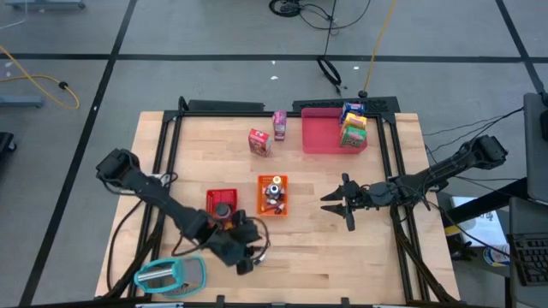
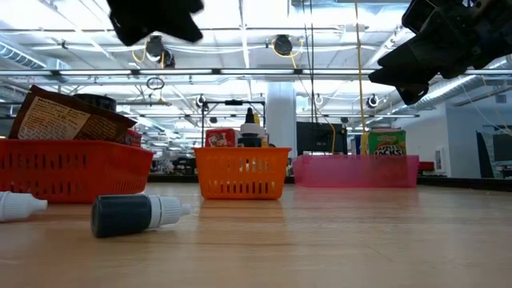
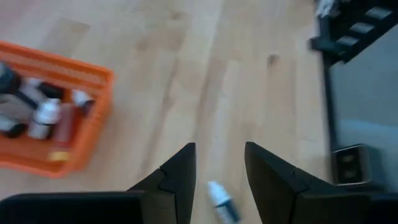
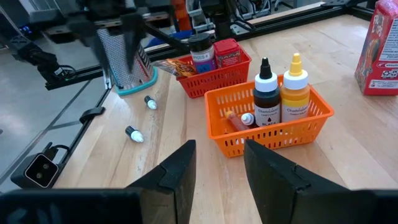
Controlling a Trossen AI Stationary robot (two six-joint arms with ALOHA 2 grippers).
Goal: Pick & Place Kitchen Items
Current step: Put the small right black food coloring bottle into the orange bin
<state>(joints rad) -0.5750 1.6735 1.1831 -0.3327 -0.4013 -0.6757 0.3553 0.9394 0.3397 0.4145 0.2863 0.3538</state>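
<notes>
Small dark bottle with white cap (image 3: 222,203) lies on its side on the bare table (image 3: 249,74), seen in the gap between the left gripper (image 3: 219,163) fingers, which hang parted and empty above it. Orange bin (image 3: 74,134) of bottles sits nearby. Right gripper (image 4: 217,163) hovers beside that bin, fingers parted, holding nothing.

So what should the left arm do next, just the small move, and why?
Probably lower the left pincer straight onto the small dropper bottle. The bottle lies loose on the table directly between the open fingers, outside the orange basket, and the pincer holds nothing.
</notes>
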